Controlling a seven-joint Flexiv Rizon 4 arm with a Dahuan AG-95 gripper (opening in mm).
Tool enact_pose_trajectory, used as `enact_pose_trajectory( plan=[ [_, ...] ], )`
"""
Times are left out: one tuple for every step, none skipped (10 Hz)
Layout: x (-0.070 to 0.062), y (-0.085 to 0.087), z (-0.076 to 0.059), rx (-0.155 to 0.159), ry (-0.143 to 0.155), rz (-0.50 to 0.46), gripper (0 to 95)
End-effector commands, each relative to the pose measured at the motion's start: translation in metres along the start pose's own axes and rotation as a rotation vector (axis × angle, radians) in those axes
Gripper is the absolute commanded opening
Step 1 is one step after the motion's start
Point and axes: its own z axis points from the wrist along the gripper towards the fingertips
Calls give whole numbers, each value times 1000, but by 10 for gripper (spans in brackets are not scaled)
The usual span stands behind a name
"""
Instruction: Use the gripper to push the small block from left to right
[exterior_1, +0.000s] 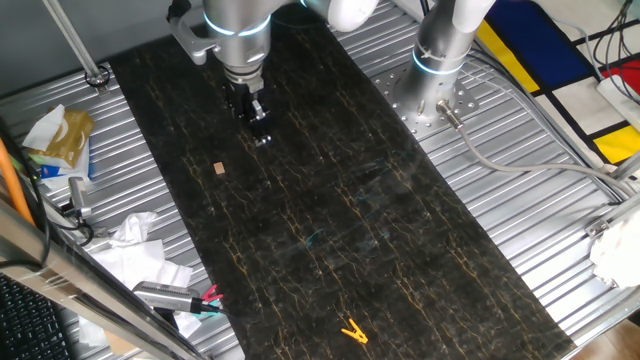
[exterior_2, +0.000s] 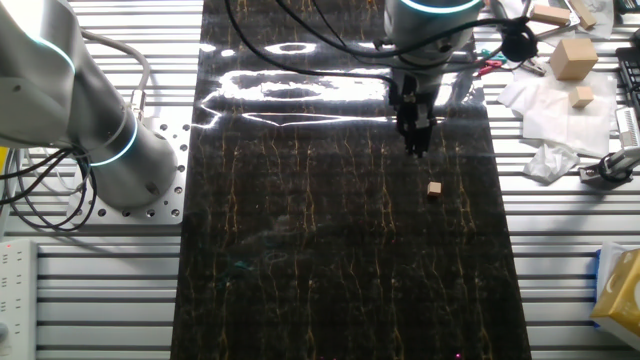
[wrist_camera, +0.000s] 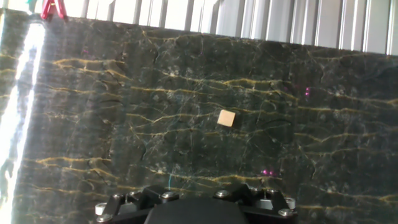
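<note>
- The gripper hangs over the black marbled mat, tip pointing down, near the mat's far end in one fixed view.
- Its fingers look pressed together into one narrow tip, with nothing between them; the hand view shows only the gripper body, so this rests on the fixed views.
- The small block, a light-brown wooden cube, lies flat on the mat, near the gripper but apart from it.
- In the hand view the small block sits alone ahead of the fingers.
- Judged step: the approach, with contact not yet made.
- The next move calls for lowering the tip just beside the block's left face, then sweeping it rightward.
- A yellow clip lies well apart at the mat's near end.
</note>
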Motion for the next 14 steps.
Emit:
enact_pose_trajectory(
  plan=[
    [-4,-3,1,1,-9,-8,760],
    [-6,-6,1,0,-9,-13,760],
    [-7,-7,1,1,-8,-15,760],
    [-10,-9,2,2,-9,-14,760],
    [-12,-11,4,1,-8,-14,760],
    [-15,-13,5,1,-9,-14,760],
    [-19,-16,7,0,-9,-17,760],
    [-22,-19,8,-1,-9,-20,760],
    [-27,-24,8,-4,-9,-25,760],
    [-29,-26,9,-4,-8,-27,760],
    [-34,-29,11,-3,-7,-27,760],
    [-38,-32,14,-3,-7,-27,760],
    [-39,-34,15,-4,-8,-28,760],
    [-43,-37,17,-3,-7,-28,760]
  ],
)
